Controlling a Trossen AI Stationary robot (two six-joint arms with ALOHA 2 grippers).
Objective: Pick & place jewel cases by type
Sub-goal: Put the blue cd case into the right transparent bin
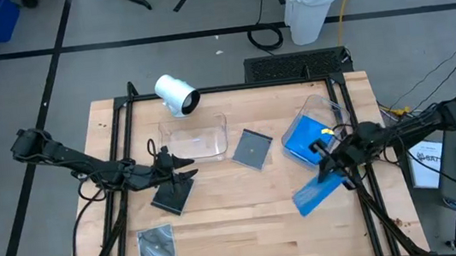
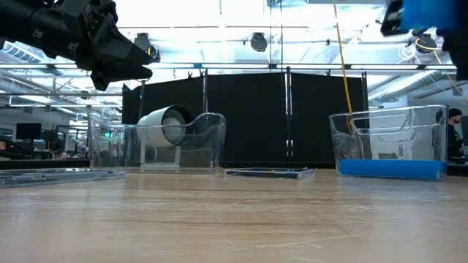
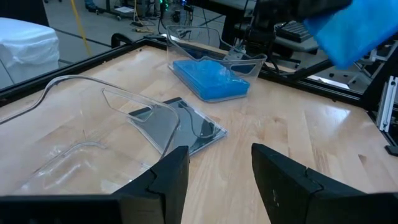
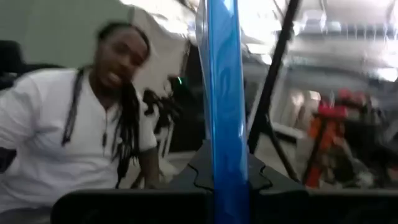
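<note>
My right gripper (image 1: 336,166) is shut on a blue jewel case (image 1: 320,192), lifted near the table's right edge. It shows high up in the low view (image 2: 428,18). Another blue jewel case (image 1: 302,142) lies flat in the right clear tray (image 1: 322,110). Dark jewel cases lie flat on the table: one mid-table (image 1: 252,148), one (image 1: 174,194) below my left gripper (image 1: 182,166), one near the front left (image 1: 157,245). My left gripper (image 3: 221,168) hovers open and holds nothing. My right gripper pinches the blue jewel case between its two fingers at one edge (image 1: 330,177). In the right wrist view the case stands edge-on between the fingers (image 4: 224,143). The case juts out from the gripper, tilted and clear of the table.
A second clear tray (image 1: 195,140) sits left of centre, with a white cylinder (image 1: 177,93) on its side behind it. Black frame rails (image 1: 124,157) run along the table's sides. A person (image 4: 93,137) shows in the right wrist view, beyond the table.
</note>
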